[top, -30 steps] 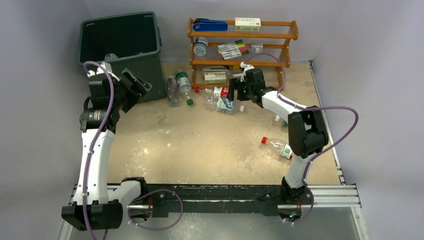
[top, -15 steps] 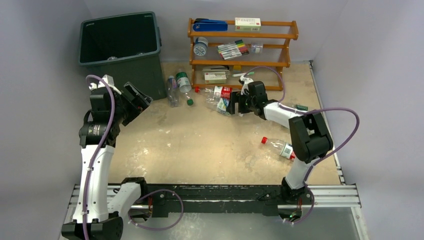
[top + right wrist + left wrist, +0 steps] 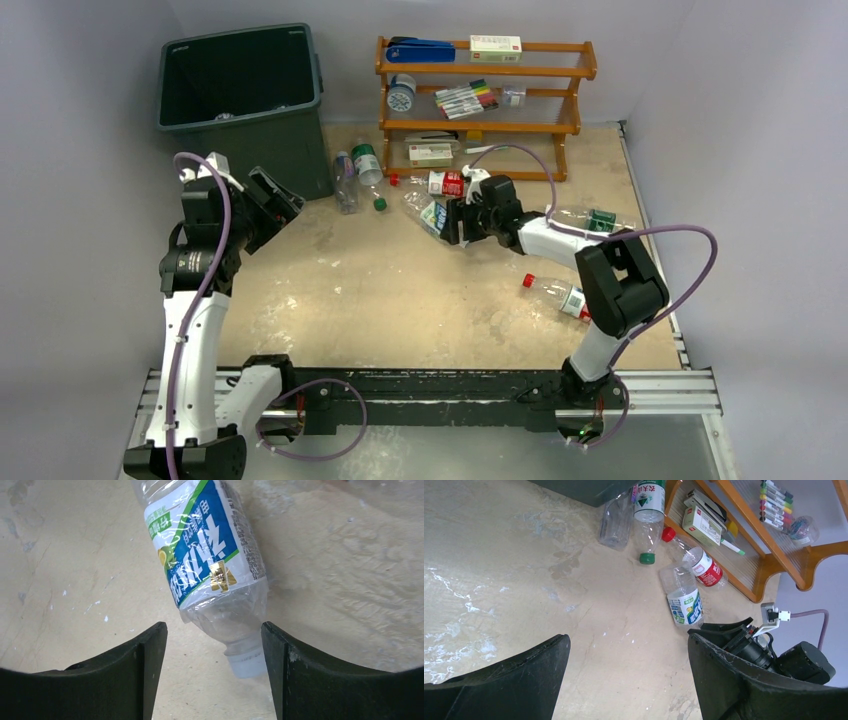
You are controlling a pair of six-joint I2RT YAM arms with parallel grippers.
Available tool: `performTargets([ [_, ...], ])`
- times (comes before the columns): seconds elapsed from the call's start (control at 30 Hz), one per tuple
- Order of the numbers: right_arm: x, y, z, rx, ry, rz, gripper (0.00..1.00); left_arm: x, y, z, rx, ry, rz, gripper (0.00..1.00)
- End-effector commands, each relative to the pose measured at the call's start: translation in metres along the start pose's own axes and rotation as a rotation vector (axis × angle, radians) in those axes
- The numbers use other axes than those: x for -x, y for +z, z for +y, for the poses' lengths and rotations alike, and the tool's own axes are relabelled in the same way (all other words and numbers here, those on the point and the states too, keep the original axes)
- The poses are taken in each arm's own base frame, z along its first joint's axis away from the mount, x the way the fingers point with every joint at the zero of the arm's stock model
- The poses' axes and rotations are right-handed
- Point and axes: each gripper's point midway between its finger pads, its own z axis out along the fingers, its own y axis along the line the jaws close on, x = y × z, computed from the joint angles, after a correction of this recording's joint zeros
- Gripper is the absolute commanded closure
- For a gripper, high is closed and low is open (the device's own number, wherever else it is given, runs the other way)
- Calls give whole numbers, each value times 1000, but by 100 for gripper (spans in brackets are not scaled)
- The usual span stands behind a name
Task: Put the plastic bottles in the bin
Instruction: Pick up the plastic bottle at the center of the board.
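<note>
The dark green-grey bin [image 3: 168,112] stands at the far left. Several plastic bottles lie on the table: a green-label one [image 3: 366,163] and a clear one [image 3: 345,183] beside the bin, a red-label one [image 3: 437,183], a blue-and-green-label one [image 3: 431,214], one at the right [image 3: 590,219] and a red-capped one [image 3: 556,293]. My right gripper [image 3: 452,222] is open around the white-capped neck of the blue-label bottle [image 3: 207,565]; the cap lies between the fingers [image 3: 214,652]. My left gripper [image 3: 272,196] is open and empty in front of the bin [image 3: 629,665].
An orange wooden rack [image 3: 585,62] at the back holds marker pens, small boxes and a blue stapler. A small box lies on its lowest shelf. Walls close the table on the left, back and right. The left wrist view shows the bottles [image 3: 684,600] near the rack.
My right gripper has moved from the rack's foot leftward and nearer, down to the blue-label bottle's neck. The left arm has drawn back slightly from the bin.
</note>
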Motion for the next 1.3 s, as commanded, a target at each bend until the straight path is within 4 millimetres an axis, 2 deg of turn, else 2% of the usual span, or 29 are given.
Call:
performTargets([
  [0.0,1,-5,11,-15,-30,-9,30,2,-3,-2,-19,26,-22,13],
  [0.2,-15,-2,5,-73,-28,41,35,2,-2,-3,-22,25,-19,13],
  [0.37,-34,2,-9,-135,-15,107,46,1,-1,-3,-25,24,-18,13],
  [0.63,-42,6,-15,-167,-8,145,67,-2,3,-9,-49,21,17,13],
  [0.8,-34,-3,-10,-156,-5,119,73,-4,9,-16,-74,26,55,12],
  [0.97,-9,-27,7,-107,-4,41,73,-5,14,-29,-118,12,70,12],
  [1.0,-4,-32,11,-93,-8,25,73,-6,15,-33,-133,7,74,12],
  [1.07,-5,-42,17,-73,-4,19,73,-10,18,-44,-167,-3,84,12],
  [1.27,17,-74,45,28,10,-44,73,-32,27,-85,-269,-27,104,12],
])
